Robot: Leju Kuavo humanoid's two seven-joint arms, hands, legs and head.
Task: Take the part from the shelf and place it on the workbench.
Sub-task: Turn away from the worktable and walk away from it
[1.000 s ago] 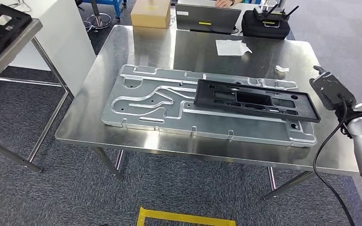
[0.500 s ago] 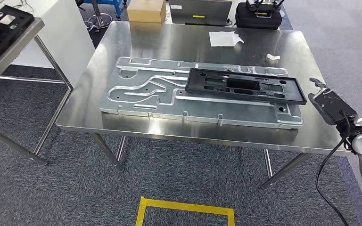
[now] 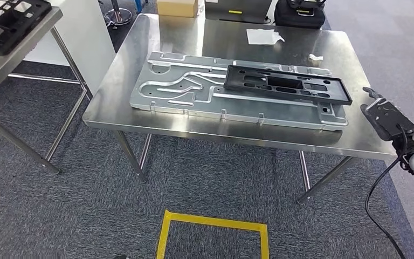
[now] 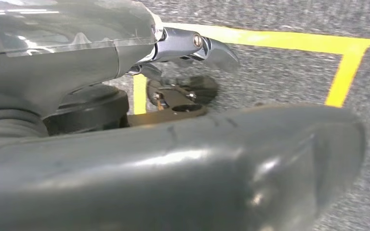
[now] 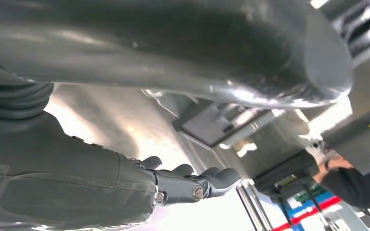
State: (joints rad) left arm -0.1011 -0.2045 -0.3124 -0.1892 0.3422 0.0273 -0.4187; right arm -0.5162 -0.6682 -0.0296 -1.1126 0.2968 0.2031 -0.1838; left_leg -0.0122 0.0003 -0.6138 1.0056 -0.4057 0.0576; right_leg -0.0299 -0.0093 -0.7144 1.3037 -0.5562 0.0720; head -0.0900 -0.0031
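Observation:
A long black plastic part lies flat on a large silver machined plate, toward the plate's right end. The plate rests on the steel workbench. My right hand hovers off the bench's right edge, apart from the part. In the right wrist view the right hand has its fingers stretched out away from the thumb and holds nothing. My left hand hangs over the carpet, fingers apart and empty.
At the left stands a steel shelf table carrying another black part. A cardboard box, a laptop, a black case and white paper sit beyond or at the bench's far edge. Yellow tape marks the floor.
The whole picture has shifted, so the camera has moved: the bench now sits farther off and higher in the picture. My right hand stays empty beside the bench's right edge.

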